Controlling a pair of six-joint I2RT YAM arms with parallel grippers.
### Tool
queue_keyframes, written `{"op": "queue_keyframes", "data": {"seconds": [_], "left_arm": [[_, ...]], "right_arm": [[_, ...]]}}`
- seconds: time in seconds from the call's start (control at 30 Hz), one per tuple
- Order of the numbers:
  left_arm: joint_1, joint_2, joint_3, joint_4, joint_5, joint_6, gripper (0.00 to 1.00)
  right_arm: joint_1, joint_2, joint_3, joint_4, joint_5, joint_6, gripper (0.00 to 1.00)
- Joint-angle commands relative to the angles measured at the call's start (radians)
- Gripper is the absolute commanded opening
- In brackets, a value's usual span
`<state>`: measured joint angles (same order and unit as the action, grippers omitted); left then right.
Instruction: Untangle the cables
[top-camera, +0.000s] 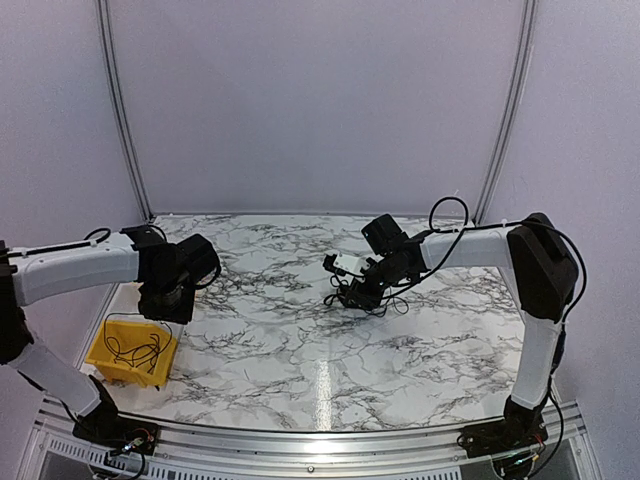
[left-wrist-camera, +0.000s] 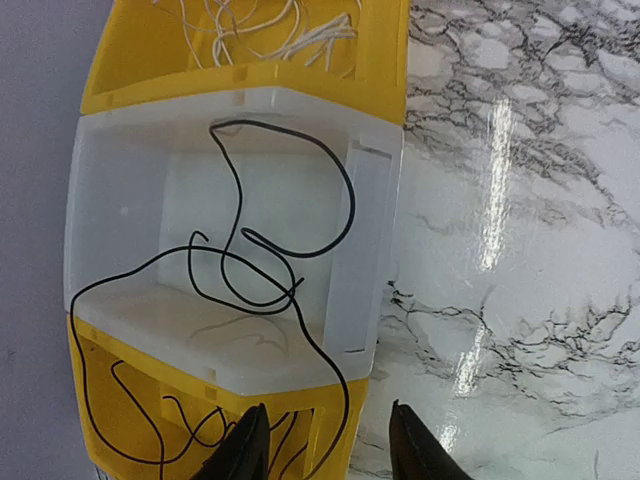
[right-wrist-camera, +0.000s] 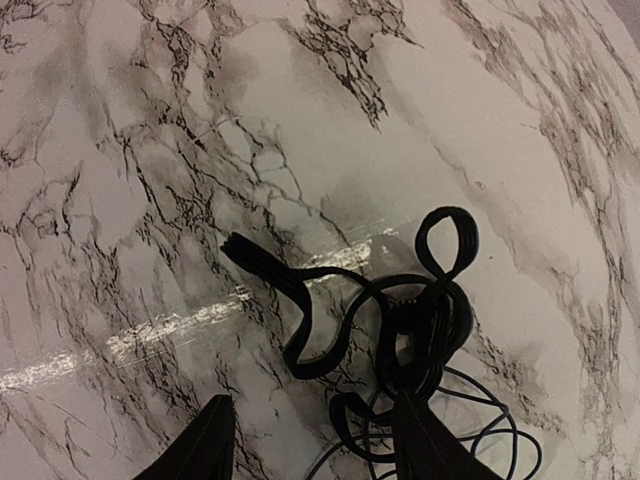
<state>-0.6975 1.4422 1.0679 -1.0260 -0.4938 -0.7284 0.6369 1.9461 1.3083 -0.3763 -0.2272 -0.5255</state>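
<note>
Partly done: one black cable (left-wrist-camera: 240, 205) lies loose in the yellow bin (left-wrist-camera: 380, 60) under the open left claw (left-wrist-camera: 327, 420); knotted cables (right-wrist-camera: 430, 320) await separation on the surface (right-wrist-camera: 150, 150) beneath the open right claw (right-wrist-camera: 313, 400).

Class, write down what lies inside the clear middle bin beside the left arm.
A thin black cable loops inside the clear bin, trailing over its edge into a yellow bin. Its end there cannot be seen.

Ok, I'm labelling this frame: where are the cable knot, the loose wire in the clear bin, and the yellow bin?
cable knot (right-wrist-camera: 432, 322): right wrist view, dense middle of the bunch.
loose wire (left-wrist-camera: 350, 195): left wrist view, right side of its loop.
yellow bin (top-camera: 122, 371): top view, near wall.
</note>
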Motion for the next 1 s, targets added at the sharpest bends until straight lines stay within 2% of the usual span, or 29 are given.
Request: {"op": "queue_keyframes", "data": {"seconds": [0.0, 0.3, 0.6, 0.77, 0.87, 0.97], "left_arm": [[-0.009, 0.074, -0.046, 0.062, 0.007, -0.001, 0.41], [-0.039, 0.18, -0.063, 0.069, -0.041, -0.028, 0.31], [-0.058, 0.22, -0.082, 0.055, -0.069, -0.051, 0.25], [-0.063, 0.239, -0.084, 0.023, -0.125, -0.079, 0.12], [-0.066, 0.244, -0.085, -0.012, -0.161, -0.102, 0.09], [-0.078, 0.223, -0.079, -0.015, -0.176, -0.107, 0.0]], "right_arm": [[0.011, -0.014, 0.0, -0.016, -0.014, -0.009, 0.54], [0.016, 0.008, 0.008, -0.022, -0.021, -0.012, 0.54], [0.018, 0.019, 0.008, -0.022, -0.021, -0.014, 0.53], [0.019, 0.025, 0.01, -0.026, -0.024, -0.016, 0.54], [0.02, 0.026, 0.01, -0.027, -0.027, -0.016, 0.53], [0.02, 0.029, 0.011, -0.026, -0.029, -0.016, 0.53]]}}
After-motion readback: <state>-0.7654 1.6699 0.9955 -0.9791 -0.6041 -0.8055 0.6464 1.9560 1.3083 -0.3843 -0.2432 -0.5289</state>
